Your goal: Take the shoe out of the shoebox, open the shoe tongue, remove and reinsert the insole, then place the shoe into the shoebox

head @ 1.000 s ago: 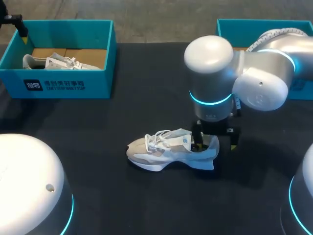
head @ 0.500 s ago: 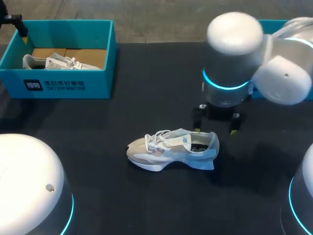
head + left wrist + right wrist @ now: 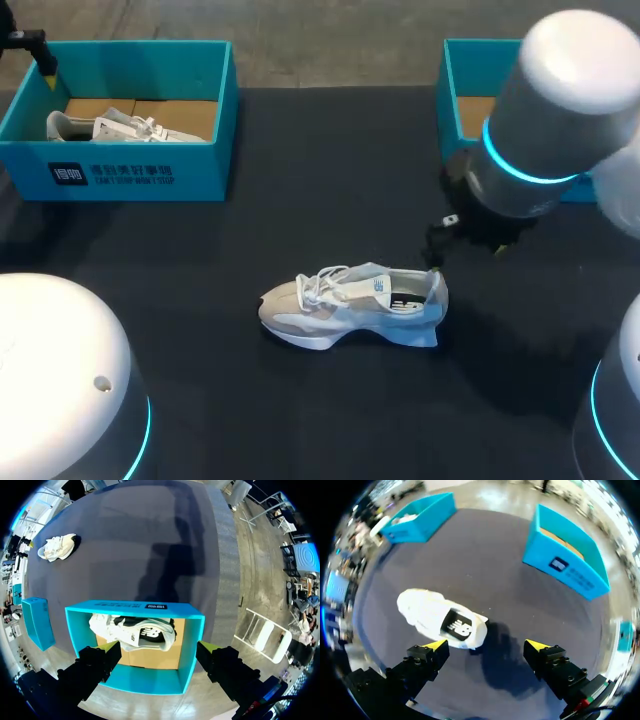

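Observation:
A white sneaker (image 3: 350,305) stands on its sole mid-table, toe to the left, its opening toward my right gripper (image 3: 468,244). That gripper hovers just behind the heel, apart from it, largely hidden under the arm. In the right wrist view the sneaker (image 3: 440,617) lies ahead of the left finger, and the right gripper (image 3: 487,647) is open and empty. My left gripper (image 3: 157,647) hangs open above the left teal shoebox (image 3: 192,645), which holds a second white shoe (image 3: 135,630).
The left shoebox (image 3: 130,170) stands at the back left with its shoe (image 3: 110,127) inside. A second teal shoebox (image 3: 460,90) sits at the back right, partly behind my right arm. Dark tabletop surrounds the sneaker.
My right gripper has lifted off the sneaker's heel, almost straight up. The sneaker stays where it was. The left arm has not moved.

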Robot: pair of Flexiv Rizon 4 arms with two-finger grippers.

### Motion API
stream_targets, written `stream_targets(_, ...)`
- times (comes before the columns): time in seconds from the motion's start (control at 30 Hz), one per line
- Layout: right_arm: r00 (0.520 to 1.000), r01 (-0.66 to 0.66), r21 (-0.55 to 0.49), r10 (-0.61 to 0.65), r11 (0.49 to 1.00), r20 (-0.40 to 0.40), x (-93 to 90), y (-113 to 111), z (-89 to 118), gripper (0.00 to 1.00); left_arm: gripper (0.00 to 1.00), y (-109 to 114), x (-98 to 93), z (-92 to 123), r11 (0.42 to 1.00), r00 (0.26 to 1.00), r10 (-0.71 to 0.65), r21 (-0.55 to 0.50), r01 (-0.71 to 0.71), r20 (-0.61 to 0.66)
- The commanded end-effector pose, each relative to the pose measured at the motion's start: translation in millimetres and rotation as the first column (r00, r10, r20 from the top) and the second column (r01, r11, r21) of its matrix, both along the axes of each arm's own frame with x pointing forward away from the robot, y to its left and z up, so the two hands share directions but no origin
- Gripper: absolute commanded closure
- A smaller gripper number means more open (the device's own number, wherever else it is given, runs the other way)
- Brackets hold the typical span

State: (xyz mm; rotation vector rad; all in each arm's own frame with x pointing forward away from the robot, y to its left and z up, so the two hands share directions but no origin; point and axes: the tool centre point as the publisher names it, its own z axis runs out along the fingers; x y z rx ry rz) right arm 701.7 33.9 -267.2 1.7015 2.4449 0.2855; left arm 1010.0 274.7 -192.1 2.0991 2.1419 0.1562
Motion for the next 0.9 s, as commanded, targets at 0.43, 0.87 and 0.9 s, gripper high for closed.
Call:
stream_targets(0.43,0.914,-0.399,0.211,0.406,0.893,0.011,-14.5,-15,5,0.0,0.0,0,-1.1,0,1.0,1.0,0.0,0.002,0.0,0.002)
stream_targets(0.87,0.914,-0.399,0.211,0.406,0.893,0.011,-14.5,-15,5,0.0,0.0,0,-1.1,0,1.0,1.0,0.0,0.002,0.0,0.002)
stream_targets(0.9,0.914,-0.399,0.211,0.406,0.893,0.011,-14.5,-15,5,0.0,0.0,0,-1.1,0,1.0,1.0,0.0,0.002,0.0,0.002)
